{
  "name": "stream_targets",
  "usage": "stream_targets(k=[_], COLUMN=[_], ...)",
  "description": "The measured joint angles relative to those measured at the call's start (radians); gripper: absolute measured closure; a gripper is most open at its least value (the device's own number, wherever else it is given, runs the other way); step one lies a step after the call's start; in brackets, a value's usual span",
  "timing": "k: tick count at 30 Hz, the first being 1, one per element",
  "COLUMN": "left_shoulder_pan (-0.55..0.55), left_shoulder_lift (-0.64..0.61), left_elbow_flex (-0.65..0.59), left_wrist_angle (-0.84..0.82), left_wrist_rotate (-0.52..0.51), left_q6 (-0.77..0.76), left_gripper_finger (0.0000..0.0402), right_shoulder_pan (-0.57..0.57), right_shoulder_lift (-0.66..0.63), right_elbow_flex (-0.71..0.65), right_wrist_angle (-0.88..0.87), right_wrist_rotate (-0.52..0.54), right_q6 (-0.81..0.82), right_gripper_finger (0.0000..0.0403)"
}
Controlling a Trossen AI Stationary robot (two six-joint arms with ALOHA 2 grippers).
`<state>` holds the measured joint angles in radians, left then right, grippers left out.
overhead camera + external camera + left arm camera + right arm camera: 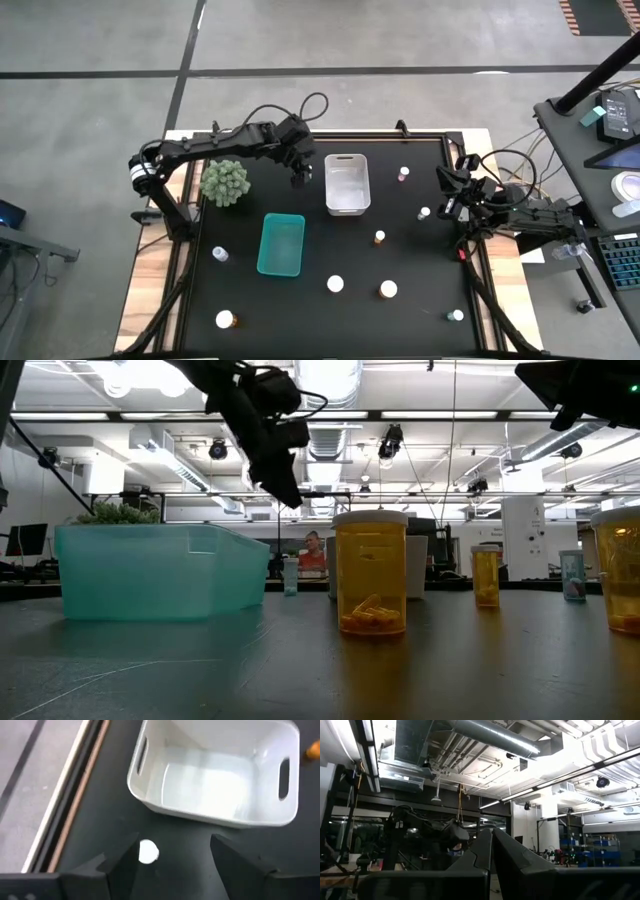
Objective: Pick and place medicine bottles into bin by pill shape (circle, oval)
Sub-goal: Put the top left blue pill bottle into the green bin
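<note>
My left gripper (300, 172) hovers open above the black table, just left of the white bin (347, 205). In the left wrist view a small bottle's round white cap (148, 852) shows on the table below, between the open fingers (172, 865) and nearer one of them. The gripper also shows high up in the low view (280, 475). My right gripper (448, 198) waits shut and empty at the table's right side, tilted upward (491, 847). Other bottles stand loose on the table, such as an amber one (380, 237) and white-capped ones (335, 284) (388, 289). The teal bin (281, 244) stands left of centre.
A green bushy plant (224, 182) stands left of my left gripper. More bottles stand at the far right (404, 175) (425, 213), near left (220, 254) (227, 319) and near right (456, 315). In the low view an amber bottle (371, 572) stands close to the camera.
</note>
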<state>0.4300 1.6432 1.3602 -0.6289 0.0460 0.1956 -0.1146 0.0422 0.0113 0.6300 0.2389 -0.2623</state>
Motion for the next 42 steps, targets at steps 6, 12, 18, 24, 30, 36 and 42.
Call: stream_targets(k=[6,12,18,24,30,36,42], left_shoulder_pan=[0.000,0.009,0.017,0.018,0.018,0.018,0.017], left_shoulder_lift=[0.006,0.006,0.056,0.131,0.158,0.157,0.157], left_elbow_flex=[-0.107,-0.202,-0.211,-0.208,-0.206,-0.206,-0.206], left_wrist_angle=[0.144,0.317,0.347,0.358,0.356,0.351,0.349], left_wrist_rotate=[-0.008,-0.128,-0.129,-0.126,-0.127,-0.129,-0.130], left_q6=[-0.004,0.000,0.000,-0.002,-0.006,-0.006,-0.006], left_gripper_finger=[0.0171,0.0171,0.0171,0.0171,0.0171,0.0180,0.0237], right_shoulder_pan=[0.000,0.000,0.000,0.000,0.000,0.000,0.000], right_shoulder_lift=[0.000,0.000,0.000,0.000,0.000,0.000,0.000], right_elbow_flex=[0.000,0.000,0.000,0.000,0.000,0.000,0.000], right_wrist_angle=[0.000,0.000,0.001,0.002,0.002,0.003,0.003], right_wrist_rotate=[0.000,0.000,-0.001,-0.001,-0.001,-0.001,-0.001], right_q6=[0.000,0.007,0.007,0.008,0.006,0.007,0.007], right_gripper_finger=[0.0394,0.0394,0.0394,0.0394,0.0394,0.0394,0.0394])
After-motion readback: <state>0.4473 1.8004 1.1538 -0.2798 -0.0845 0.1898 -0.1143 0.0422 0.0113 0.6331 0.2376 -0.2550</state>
